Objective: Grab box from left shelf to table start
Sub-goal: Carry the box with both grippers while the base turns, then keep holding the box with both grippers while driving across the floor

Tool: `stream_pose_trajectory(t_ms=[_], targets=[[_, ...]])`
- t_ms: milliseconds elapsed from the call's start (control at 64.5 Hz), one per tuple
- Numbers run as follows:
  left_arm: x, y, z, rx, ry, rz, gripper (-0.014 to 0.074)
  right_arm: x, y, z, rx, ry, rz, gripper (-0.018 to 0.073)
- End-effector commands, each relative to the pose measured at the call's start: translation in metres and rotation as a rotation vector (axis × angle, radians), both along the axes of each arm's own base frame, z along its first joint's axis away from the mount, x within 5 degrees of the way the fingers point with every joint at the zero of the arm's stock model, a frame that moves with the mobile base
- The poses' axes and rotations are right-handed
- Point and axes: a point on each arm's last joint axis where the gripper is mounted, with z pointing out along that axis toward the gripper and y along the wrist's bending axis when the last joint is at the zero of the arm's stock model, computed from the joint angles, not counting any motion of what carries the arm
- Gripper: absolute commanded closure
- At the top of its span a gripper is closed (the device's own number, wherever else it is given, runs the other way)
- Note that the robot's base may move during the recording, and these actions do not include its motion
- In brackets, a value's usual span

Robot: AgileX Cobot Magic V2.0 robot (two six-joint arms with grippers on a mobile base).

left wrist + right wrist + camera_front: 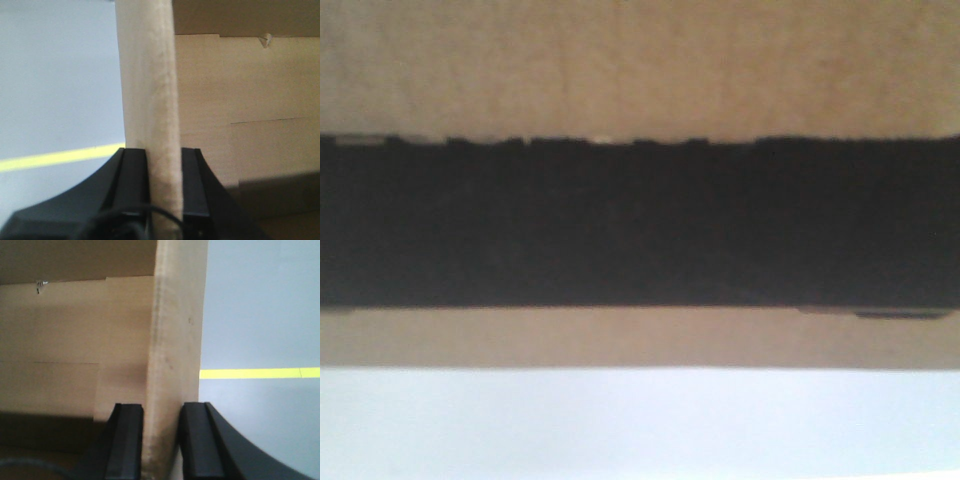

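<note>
Cardboard box (640, 60), side walls clamped between jaws of left gripper (162, 156) and right gripper (161, 412); likely mid-transfer; next: level lowering onto table (640, 430).

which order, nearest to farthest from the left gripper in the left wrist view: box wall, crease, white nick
1. box wall: centre, clamped between the left gripper's fingers.
2. crease: right, partway up the cardboard panel.
3. white nick: upper right, at the panel's top edge.
</note>
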Motion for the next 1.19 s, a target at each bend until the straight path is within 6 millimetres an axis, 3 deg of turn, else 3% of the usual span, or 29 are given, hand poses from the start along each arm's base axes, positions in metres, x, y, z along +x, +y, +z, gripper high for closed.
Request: stream_pose_trajectory(t_ms=[0, 1178], targets=[[-0.0017, -0.0017, 0.0292, -0.084, -0.237, -0.007, 0.0701, 0.0063, -0.0114, 0.0166, -0.087, -0.154, -0.107, 0.0502], [-0.0012, -0.0014, 0.0319, -0.094, -0.266, -0.002, 0.0701, 0.0069, -0.0112, 0.0165, -0.086, -0.151, -0.106, 0.0502]])
